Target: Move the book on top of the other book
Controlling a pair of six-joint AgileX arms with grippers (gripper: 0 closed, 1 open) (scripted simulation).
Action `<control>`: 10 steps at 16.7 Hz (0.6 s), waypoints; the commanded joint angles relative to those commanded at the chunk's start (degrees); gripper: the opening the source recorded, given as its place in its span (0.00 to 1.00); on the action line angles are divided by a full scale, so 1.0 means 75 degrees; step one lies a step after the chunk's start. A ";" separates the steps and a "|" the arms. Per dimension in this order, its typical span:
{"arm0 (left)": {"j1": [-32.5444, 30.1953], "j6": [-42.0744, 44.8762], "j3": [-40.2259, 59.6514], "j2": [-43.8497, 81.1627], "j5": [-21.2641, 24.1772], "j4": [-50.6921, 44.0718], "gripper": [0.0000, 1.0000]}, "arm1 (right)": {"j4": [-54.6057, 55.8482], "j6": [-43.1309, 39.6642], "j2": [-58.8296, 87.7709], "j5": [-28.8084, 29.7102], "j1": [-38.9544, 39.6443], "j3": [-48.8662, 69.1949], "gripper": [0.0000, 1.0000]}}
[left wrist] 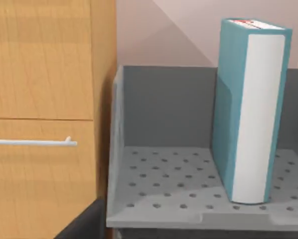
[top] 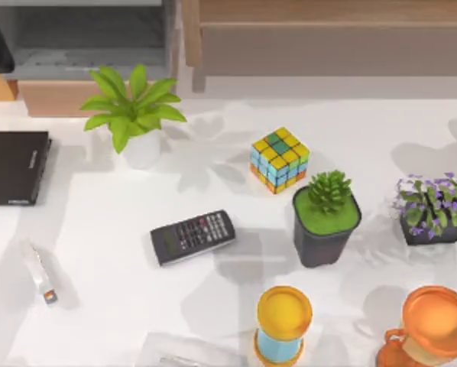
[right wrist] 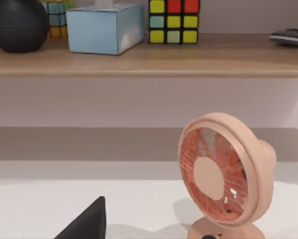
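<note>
The book is thick and teal-blue, with white page edges and a reddish stripe on top. In the left wrist view it stands upright in a grey perforated tray. A dark corner of my left gripper shows well short of that tray, holding nothing that I can see. The other book, thin and dark brown-black, lies flat at the table's left edge in the top view. In the right wrist view a dark corner of my right gripper shows above the white table, facing a pink fan.
On the table are a calculator, a colour cube, a leafy plant, a succulent in a black pot, a purple-flowered plant, a yellow-blue hourglass, an orange cup and a small white USB stick. A wooden cabinet stands beside the tray.
</note>
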 joint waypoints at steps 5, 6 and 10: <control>-0.0445 -0.0010 0.2413 0.4159 -0.0371 0.1241 1.00 | 0.0000 0.0000 0.0000 0.0000 0.0000 0.0000 1.00; -0.0522 -0.0012 0.2833 0.4820 -0.0435 0.1457 1.00 | 0.0000 0.0000 0.0000 0.0000 0.0000 0.0000 1.00; -0.0768 -0.0017 0.4169 0.6738 -0.0641 0.2145 1.00 | 0.0000 0.0000 0.0000 0.0000 0.0000 0.0000 1.00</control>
